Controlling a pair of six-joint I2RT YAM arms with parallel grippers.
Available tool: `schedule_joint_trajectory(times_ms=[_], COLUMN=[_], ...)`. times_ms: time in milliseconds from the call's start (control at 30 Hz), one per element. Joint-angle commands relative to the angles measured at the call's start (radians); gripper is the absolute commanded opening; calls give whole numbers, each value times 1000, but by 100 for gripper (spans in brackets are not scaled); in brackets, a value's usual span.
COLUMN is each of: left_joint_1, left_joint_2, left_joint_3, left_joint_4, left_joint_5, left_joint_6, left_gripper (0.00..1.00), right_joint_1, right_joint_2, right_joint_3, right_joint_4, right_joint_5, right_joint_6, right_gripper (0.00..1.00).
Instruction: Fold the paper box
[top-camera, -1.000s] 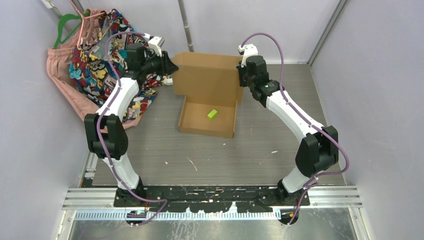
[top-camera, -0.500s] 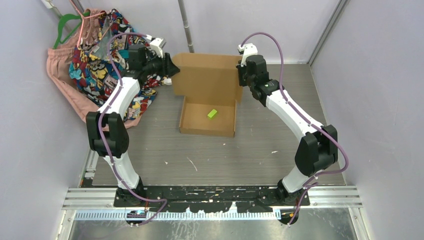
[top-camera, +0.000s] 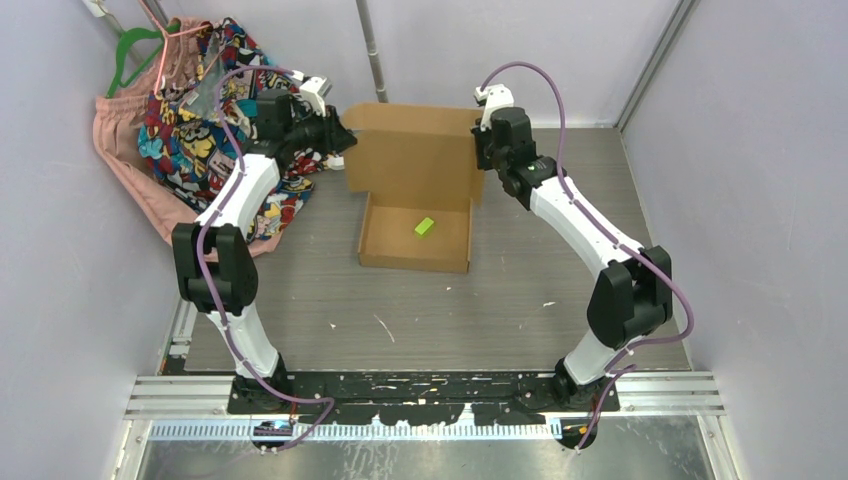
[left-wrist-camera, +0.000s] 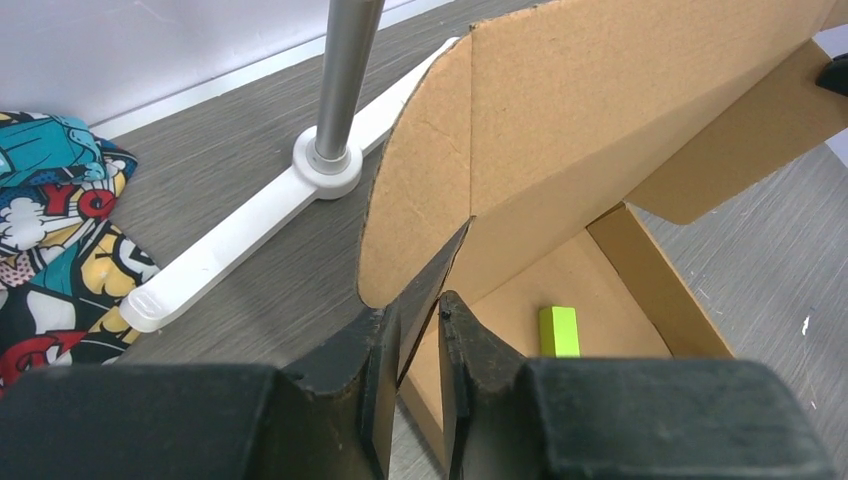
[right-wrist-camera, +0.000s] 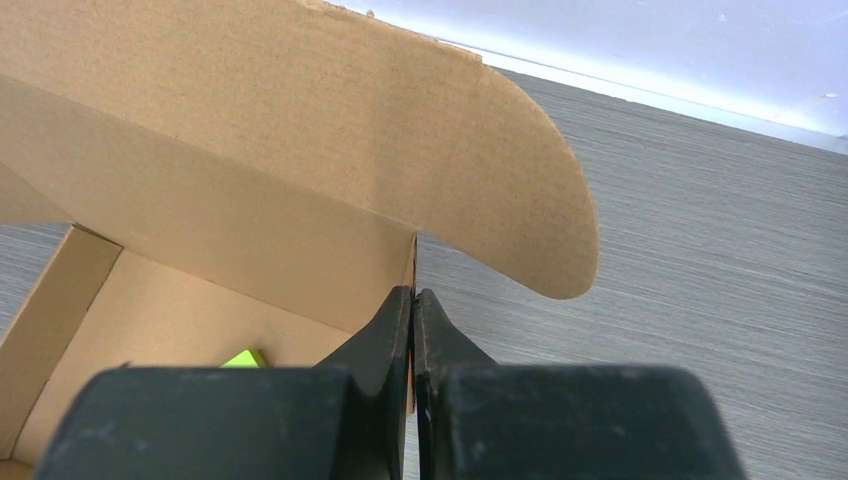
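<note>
Left gripper (left-wrist-camera: 418, 312) has narrowed a little on the lid's left edge. Right gripper (right-wrist-camera: 413, 298) has crept a touch toward the far wall, and the box has barely shifted. On the table (top-camera: 300, 300), the paper box (top-camera: 415, 160) sits mid-far. Its tray is already formed and flat on the surface, the lid panel stands roughly upright off the tray's far wall, and a rounded side flap sticks out at each end. Clothes pile (top-camera: 190, 110) is well off to the left, not in play. We read the left fingers as narrowed onto the crease between lid and left flap, with cardboard between them. Right fingers are pinched all but together on the matching right-hand crease. A small green block (top-camera: 425, 227) lies loose inside the tray. We judge the step in hand as closing the lid. Next move: swing both grips forward and down together, keeping them level so the lid doesn't rack, and steer the side flaps inside the tray walls, not outside.
</note>
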Motion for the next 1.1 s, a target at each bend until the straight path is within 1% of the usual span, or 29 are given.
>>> schedule_joint_trajectory(times_ms=[0, 133, 267, 433, 600, 1067], left_joint_1=[9, 5, -15, -82, -140, -204], left_joint_2=[-29, -56, -86, -125, -147, -208], left_joint_3=[37, 19, 4, -9, -19, -82], left_joint_4=[2, 3, -12, -61, -94, -108], left_joint_5=[10, -23, -88, -201, -313, -438], left_joint_6=[1, -9, -8, 41, 54, 24], left_gripper=[21, 20, 21, 21, 21, 20], right_joint_1=[-2, -2, 0, 3, 14, 38], right_joint_2=[18, 20, 28, 33, 39, 87], right_joint_3=[50, 57, 73, 92, 112, 220], right_joint_4=[-27, -33, -53, -76, -108, -231], right_joint_5=[-9, -3, 3, 10, 27, 66], right_joint_6=[-9, -5, 6, 32, 49, 159], right_gripper=[5, 4, 3, 2, 2, 1])
